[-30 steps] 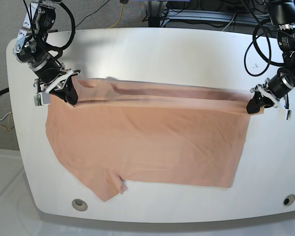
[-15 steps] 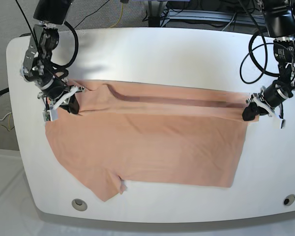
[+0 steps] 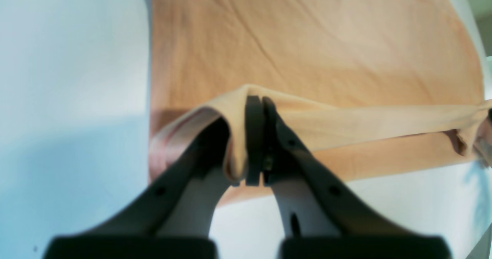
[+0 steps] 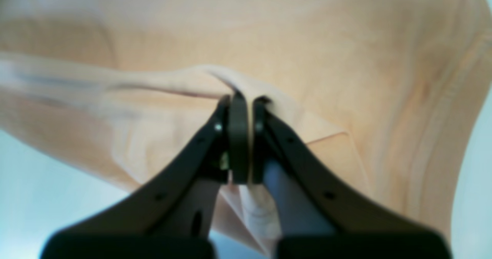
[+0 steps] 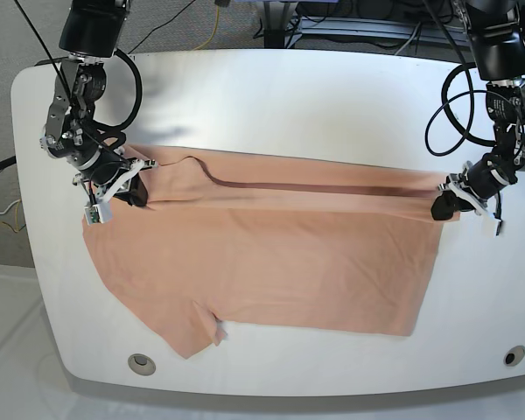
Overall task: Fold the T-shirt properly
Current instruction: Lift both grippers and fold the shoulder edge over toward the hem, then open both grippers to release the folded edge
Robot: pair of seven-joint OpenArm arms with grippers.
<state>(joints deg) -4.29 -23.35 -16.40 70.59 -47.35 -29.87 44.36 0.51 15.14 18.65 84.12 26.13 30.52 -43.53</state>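
The peach T-shirt lies spread on the white table, with its far edge lifted and doubled over toward the near side as a long band. At the base view's left end of that band, my right gripper is shut on a pinch of the cloth. The right wrist view shows its jaws closed on a raised ridge of the T-shirt. At the other end my left gripper is shut on the hem corner. Its jaws clamp a fold of the T-shirt, pulled taut sideways.
Cables and equipment sit beyond the table's far edge. Two round holes mark the near corners. Bare table shows beyond the shirt and to the right of the hem.
Both grippers have moved toward the near side with the shirt's far edge, so the folded band lies further over the body. The rest of the shirt has stayed flat.
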